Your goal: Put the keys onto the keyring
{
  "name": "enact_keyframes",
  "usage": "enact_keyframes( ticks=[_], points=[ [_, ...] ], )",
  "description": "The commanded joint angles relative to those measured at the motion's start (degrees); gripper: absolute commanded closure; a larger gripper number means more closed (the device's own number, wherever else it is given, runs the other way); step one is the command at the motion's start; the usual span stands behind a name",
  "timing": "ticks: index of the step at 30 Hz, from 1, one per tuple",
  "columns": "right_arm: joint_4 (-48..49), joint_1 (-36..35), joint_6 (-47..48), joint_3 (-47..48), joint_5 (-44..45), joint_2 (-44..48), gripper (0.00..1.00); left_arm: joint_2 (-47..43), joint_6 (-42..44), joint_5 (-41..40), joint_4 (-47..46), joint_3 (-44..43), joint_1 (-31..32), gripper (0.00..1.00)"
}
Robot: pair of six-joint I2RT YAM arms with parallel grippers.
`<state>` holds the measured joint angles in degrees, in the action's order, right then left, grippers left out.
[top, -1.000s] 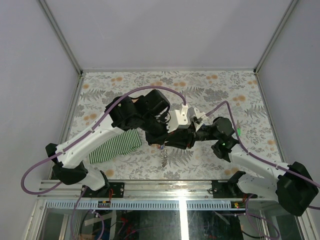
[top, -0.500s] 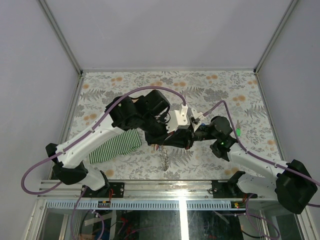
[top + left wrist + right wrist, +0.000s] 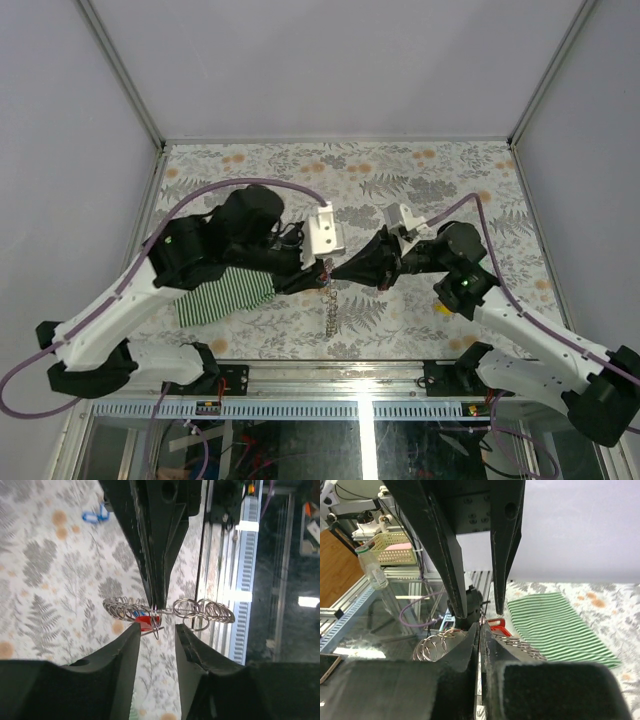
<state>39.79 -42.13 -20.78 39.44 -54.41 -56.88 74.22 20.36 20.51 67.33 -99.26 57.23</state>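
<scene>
Above the floral table [image 3: 420,170], keyring [image 3: 200,611] with red key [image 3: 146,623]

Both arms lean in over the flowered worktop [image 3: 250,170] and meet near its middle. The right claw [image 3: 333,270] tapers to a closed point at the top of the keyring [image 3: 329,305], which trails from there as a thin silvery chain towards the near edge. The left claw [image 3: 316,270] sits just beside that spot, on its left. A green striped cloth [image 3: 225,293] lies partly under the left arm.
</scene>
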Motion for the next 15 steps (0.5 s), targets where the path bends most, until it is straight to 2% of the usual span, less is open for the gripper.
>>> enact_keyframes(
  ticks=[1, 9, 15],
  points=[
    [-9.1, -0.6, 5.9, 8.1, 1.8, 4.2, 1.0, -8.7, -0.7, 2.0, -19.1, 7.6, 0.2, 0.64],
    [-15.1, -0.6, 7.9, 13.4, 3.4, 5.6, 1.0, -22.3, -5.6, -1.1, -45.4, 26.3, 0.2, 0.62],
    [-15.2, -0.6, 7.6, 15.1, 2.8, 6.0, 1.0, -26.6, -7.4, -0.2, -55.9, 33.4, 0.3, 0.64]
  ],
)
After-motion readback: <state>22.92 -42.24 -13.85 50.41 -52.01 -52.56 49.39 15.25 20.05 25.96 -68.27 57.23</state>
